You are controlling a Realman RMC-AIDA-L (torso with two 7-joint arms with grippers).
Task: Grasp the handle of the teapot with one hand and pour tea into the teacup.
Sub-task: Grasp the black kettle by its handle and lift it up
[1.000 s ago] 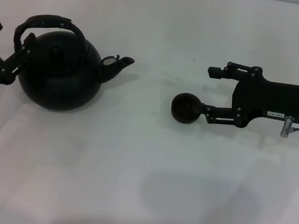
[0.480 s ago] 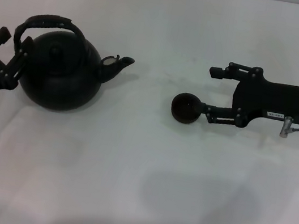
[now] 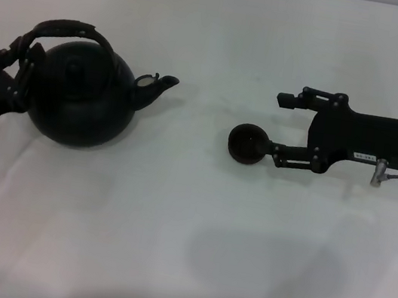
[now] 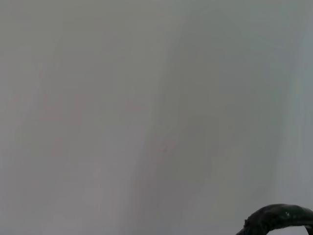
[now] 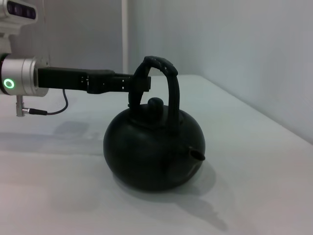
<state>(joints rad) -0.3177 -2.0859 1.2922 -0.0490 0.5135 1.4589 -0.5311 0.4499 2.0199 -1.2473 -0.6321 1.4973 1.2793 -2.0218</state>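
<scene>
The left tool (image 3: 22, 62) is at the teapot's (image 3: 81, 99) handle (image 3: 70, 28); its grip is hard to see. The right tool (image 3: 276, 124), fingers spread, is above the edge of the teacup (image 3: 248, 143) on the worktop (image 3: 185, 231).

A matte black teapot (image 3: 79, 98), its lid knob and short spout the same black, stands on a plain white table (image 3: 184, 238). The handle (image 3: 70, 29) is dark, its wrapped top brownish-black. The small teacup (image 3: 249, 144) is black inside and out. Both the left gripper (image 3: 20, 65) and right gripper (image 3: 279, 126) are black; each arm ends in a silver cuff, the left one bearing a glowing green ring.
</scene>
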